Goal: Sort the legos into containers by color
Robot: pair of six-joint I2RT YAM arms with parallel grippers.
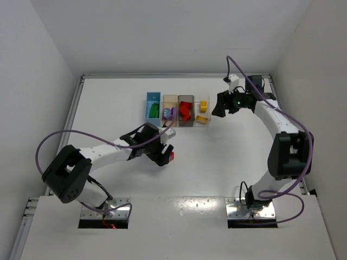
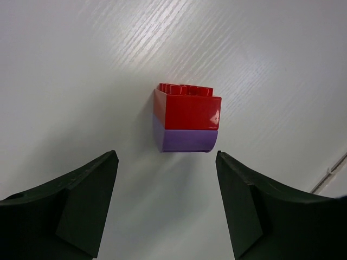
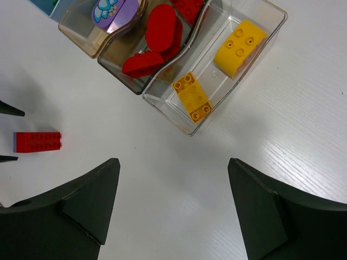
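A red brick stacked on a purple one (image 2: 187, 119) lies on the white table just ahead of my left gripper (image 2: 166, 157), which is open and apart from it. This clump (image 1: 171, 156) sits in front of the row of containers. The blue bin (image 1: 147, 108) holds green legos (image 1: 155, 110). A purple piece (image 3: 114, 11) lies in the tan bin (image 1: 170, 98). The dark grey bin (image 3: 111, 67) holds red legos (image 3: 160, 32), and the clear bin (image 3: 162, 105) holds two yellow bricks (image 3: 192, 96). My right gripper (image 3: 173, 162) hovers open and empty beside the clear bin.
The table has raised edges at the back and sides (image 1: 173, 76). A purple cable (image 1: 65, 135) loops over the left arm. From the right wrist, the clump (image 3: 37, 141) shows at the left, between the left gripper's fingertips (image 3: 8, 111).
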